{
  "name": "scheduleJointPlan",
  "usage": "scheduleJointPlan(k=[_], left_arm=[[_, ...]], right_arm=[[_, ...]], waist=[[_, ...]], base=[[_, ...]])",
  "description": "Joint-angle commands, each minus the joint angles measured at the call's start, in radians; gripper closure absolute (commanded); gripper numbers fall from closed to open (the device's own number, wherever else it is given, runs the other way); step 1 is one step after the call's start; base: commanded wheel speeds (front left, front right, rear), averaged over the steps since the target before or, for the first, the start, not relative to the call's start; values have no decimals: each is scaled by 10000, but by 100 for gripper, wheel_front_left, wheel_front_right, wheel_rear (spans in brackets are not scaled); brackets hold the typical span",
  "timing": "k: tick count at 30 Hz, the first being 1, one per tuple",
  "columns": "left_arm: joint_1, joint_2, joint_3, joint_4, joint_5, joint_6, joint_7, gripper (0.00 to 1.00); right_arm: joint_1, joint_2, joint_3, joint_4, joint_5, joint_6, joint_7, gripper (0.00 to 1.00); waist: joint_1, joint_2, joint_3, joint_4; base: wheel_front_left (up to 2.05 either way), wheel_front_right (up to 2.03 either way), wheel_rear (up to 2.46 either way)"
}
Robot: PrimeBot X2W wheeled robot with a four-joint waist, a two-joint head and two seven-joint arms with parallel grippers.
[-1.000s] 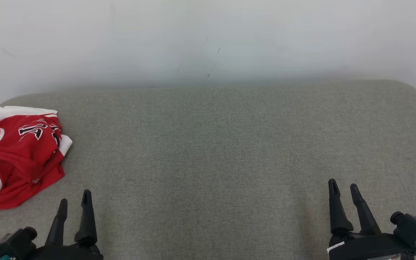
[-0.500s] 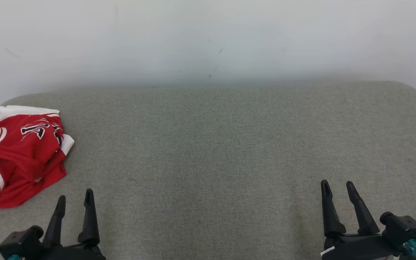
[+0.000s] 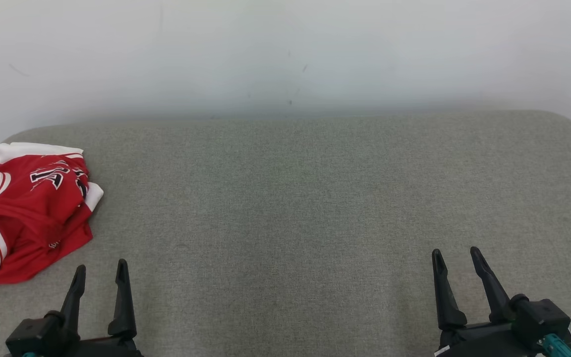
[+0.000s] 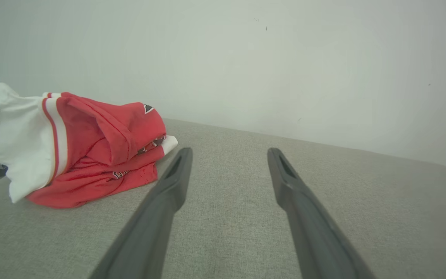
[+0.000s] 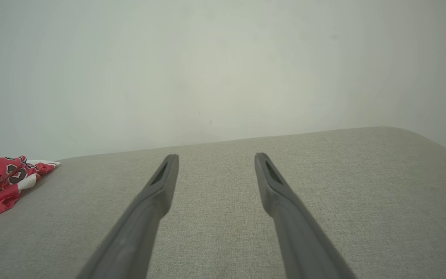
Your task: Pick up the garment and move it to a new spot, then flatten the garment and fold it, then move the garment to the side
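Idling at the desk's [image 3: 295,208] near edge: left gripper [image 3: 100,265], right gripper [image 3: 454,250] empty, jaws spread; bunched garment [image 3: 32,213] sits clear at the left edge, probably parked aside.

Soft, even light fills the room, bright with no plain source and no glare. The white wall [image 3: 285,49] dims to a faint grey band where it meets the grey cushion [image 3: 285,198]. Shadows are weak; only a thin, soft one lies under the red shirt [image 4: 103,155]. The head view is sharp enough to show the cushion's weave. Both wrist views darken toward the corners, their wide lens bows the cushion's far edge, and the dark fingers [image 4: 161,217] go soft near the bottom edge
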Motion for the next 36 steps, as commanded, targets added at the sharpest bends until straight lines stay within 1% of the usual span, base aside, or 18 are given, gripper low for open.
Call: scheduleJointPlan(k=[1, 7, 13, 17, 21, 23, 25, 33, 36], left_arm=[[28, 79, 0, -93, 259, 4, -90, 0], [79, 85, 12, -82, 709, -7, -217, 0], [173, 33, 79, -166, 1114, -55, -344, 0], [239, -18, 157, -208, 1265, -167, -423, 0], [273, -70, 283, -257, 1476, -285, -492, 0], [295, -90, 335, -272, 1610, -338, -545, 0], [317, -116, 387, -286, 1764, -377, -563, 0], [423, -247, 535, -200, 2269, -595, -728, 0], [435, -288, 551, -111, 2126, -693, -695, 0]], right_arm=[[12, -38, 33, -112, -293, -15, -103, 0], [59, -39, 76, -152, -856, -16, -216, 0], [162, -40, 26, -229, -1171, -17, -348, 0], [222, -39, -125, -278, -1151, -17, -423, 0], [291, -39, -325, -305, -746, -18, -492, 0], [317, -37, -356, -311, -842, -19, -539, 0], [343, -39, -406, -262, -626, -19, -563, 0], [412, -38, -261, -46, -585, -21, -719, 0], [414, -40, -236, 3, -440, -21, -699, 0]], waist=[[0, -1, -4, 8], [0, -1, -54, 33], [0, -1, -105, 61], [0, -1, -111, 74], [0, -1, -96, 81], [0, -1, -90, 77], [0, -1, -89, 72], [0, -1, -119, 88], [0, -1, -126, 90]], base=[[0, 0, 0], [0, 0, 0], [0, 0, 0], [0, 0, 0], [0, 0, 0], [0, 0, 0], [0, 0, 0], [0, 0, 0], [0, 0, 0]])
